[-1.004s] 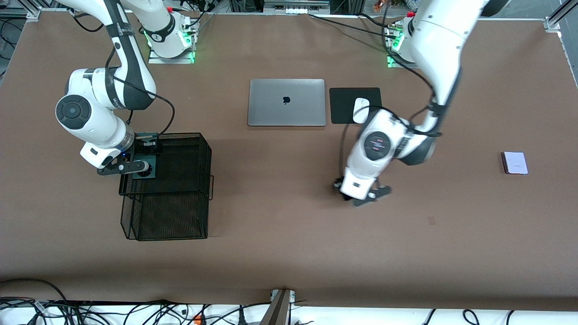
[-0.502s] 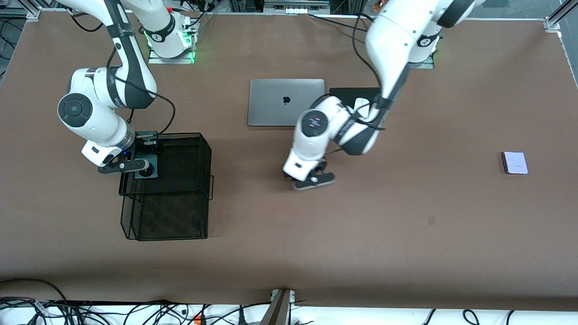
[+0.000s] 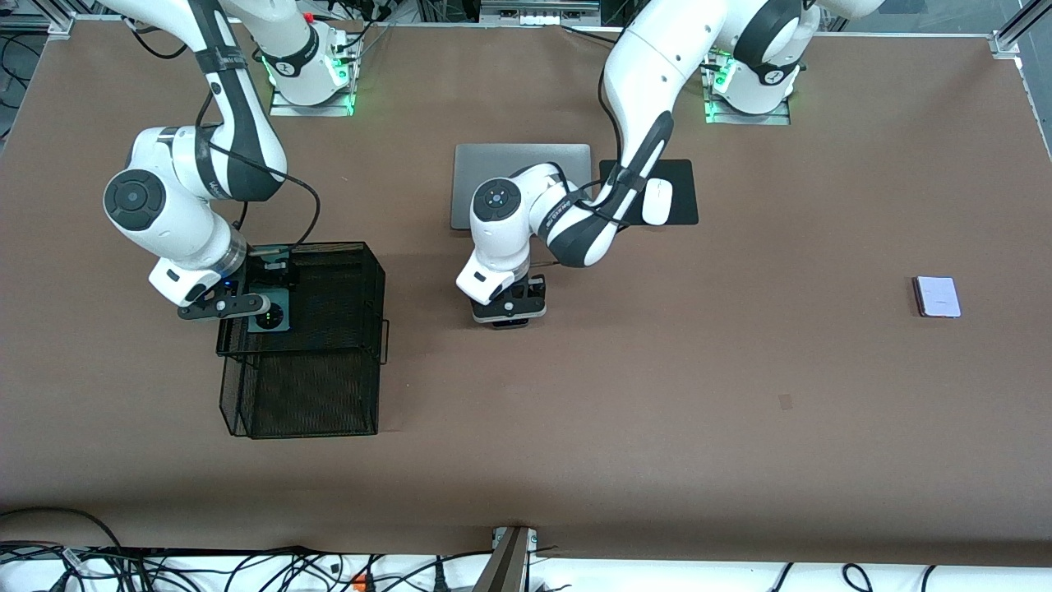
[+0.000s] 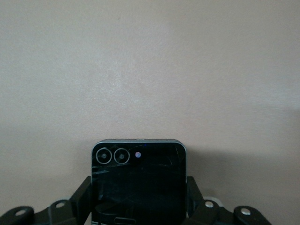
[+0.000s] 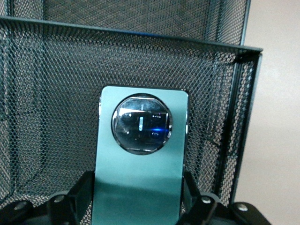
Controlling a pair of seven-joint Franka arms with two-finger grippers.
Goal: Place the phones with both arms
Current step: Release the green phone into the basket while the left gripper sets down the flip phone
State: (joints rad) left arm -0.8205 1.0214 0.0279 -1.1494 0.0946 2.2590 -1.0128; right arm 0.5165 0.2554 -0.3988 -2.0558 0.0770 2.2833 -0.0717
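My right gripper (image 3: 268,313) is shut on the long dark-green phone (image 3: 274,316) and holds it over the black mesh basket (image 3: 362,256). In the right wrist view the green phone (image 5: 140,159) with its round camera ring stands between the fingers (image 5: 80,190), with the mesh wall (image 5: 225,93) around it. My left gripper (image 3: 509,316) is shut on the small square black phone (image 4: 138,178) and holds it over bare table between the basket and the laptop. The pale-lilac phone (image 3: 938,296) lies flat toward the left arm's end of the table.
A silver laptop (image 3: 526,160) lies shut toward the bases, partly covered by the left arm. Beside it a white mouse (image 3: 657,201) sits on a black pad (image 3: 682,177). Cables run along the table's near edge.
The left arm has swung from the left arm's end of the table toward the basket with the black phone. The right gripper has stayed over the basket with the green phone.
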